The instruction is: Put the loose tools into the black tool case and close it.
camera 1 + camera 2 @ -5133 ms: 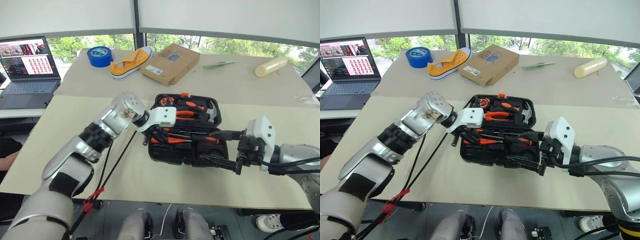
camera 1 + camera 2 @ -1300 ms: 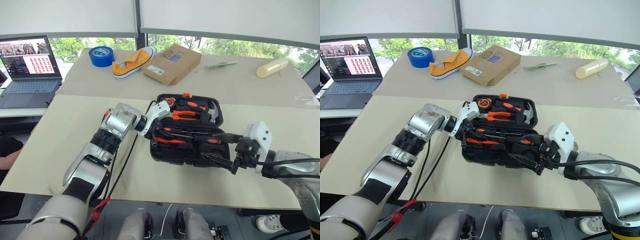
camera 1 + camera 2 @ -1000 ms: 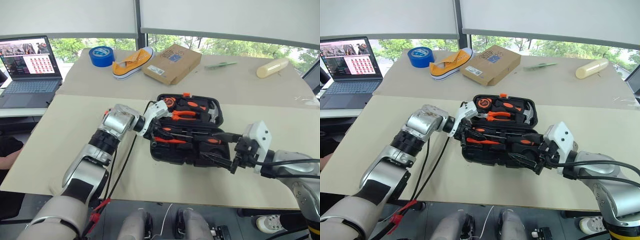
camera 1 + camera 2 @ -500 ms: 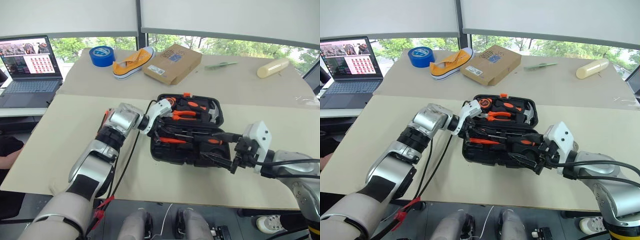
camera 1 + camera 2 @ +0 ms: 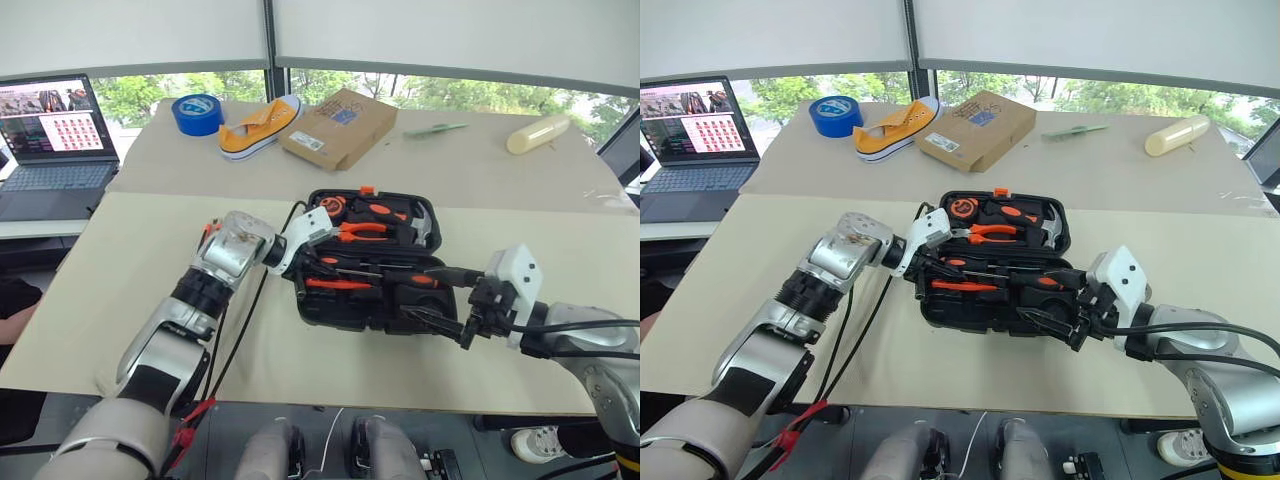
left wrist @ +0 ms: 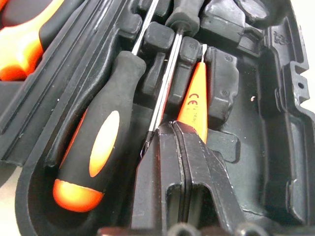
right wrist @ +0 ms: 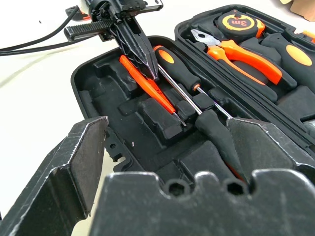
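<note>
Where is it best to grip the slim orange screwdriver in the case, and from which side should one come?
Probably grip the slim orange screwdriver on its flat orange body, from above. It lies lengthwise in a slot of the case, beside a black-and-orange screwdriver, so only its top is exposed. The shut left gripper already rests on it.

The slim orange tester screwdriver [image 6: 193, 105] in the black tool case [image 6: 275, 128] carries a black "CE" mark on its handle, with a line of smaller print beside it that is too small to read. The tape measure [image 7: 238, 21] in the case's lid half has a round orange label that reads "3m". The brown cardboard box [image 5: 342, 127] on the surface bears a blue printed mark and a white sticker, neither readable. The laptop [image 5: 52, 135] screen shows a grid of small pictures, with no legible words.
</note>
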You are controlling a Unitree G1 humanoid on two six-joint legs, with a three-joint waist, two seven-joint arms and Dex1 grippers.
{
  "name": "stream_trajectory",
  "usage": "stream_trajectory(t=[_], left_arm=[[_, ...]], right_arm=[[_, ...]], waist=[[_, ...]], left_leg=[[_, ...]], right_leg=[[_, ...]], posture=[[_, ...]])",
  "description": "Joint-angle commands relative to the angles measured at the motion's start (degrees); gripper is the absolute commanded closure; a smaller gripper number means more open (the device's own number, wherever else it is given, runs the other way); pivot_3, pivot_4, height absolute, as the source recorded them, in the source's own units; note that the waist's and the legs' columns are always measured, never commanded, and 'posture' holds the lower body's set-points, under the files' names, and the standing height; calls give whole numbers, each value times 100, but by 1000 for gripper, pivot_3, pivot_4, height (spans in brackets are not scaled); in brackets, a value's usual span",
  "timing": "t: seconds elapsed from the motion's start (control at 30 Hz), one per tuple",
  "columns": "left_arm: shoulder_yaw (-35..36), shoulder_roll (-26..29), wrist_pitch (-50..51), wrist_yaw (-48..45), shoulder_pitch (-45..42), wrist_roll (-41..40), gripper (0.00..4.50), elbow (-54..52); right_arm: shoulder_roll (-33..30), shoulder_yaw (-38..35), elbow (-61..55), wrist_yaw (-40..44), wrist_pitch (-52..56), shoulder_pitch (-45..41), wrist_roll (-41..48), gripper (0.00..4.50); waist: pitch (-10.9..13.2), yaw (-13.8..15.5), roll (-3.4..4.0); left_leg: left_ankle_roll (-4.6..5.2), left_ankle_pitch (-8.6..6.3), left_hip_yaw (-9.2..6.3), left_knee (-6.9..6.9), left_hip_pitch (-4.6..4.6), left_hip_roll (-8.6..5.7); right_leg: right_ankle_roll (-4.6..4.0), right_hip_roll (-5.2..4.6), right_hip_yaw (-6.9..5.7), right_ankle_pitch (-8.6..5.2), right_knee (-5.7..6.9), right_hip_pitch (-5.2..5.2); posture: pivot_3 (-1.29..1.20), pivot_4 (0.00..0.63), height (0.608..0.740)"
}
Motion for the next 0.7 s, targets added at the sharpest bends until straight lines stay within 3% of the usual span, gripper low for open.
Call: stream_trajectory(t=[0.03,0.33,0.7], left_arm=[[143,-17,39,-34,97,-158,4445,-120],[543,-143,-153,-84,-240,-556,4445,-302],[-77,-202,-753,218,232,74,4445,-222]], right_arm=[[15,-7,-41,13,-171,-89,-27,0],[-11,25,-34,44,-166,-148,-32,0],[19,20,-90,-5,-160,-118,-27,0]], waist=[[0,-5,0],[1,7,-1],[1,8,-1]], left_leg=[[0,0,0,0,-1,0],[1,0,-1,2,-5,-2],[0,0,1,1,-3,-2]], right_leg=[[0,0,0,0,0,0],[1,-1,-3,0,0,-1],[0,1,-5,1,0,-1]], posture=[[0,150,731],[0,150,731],[0,150,731]])
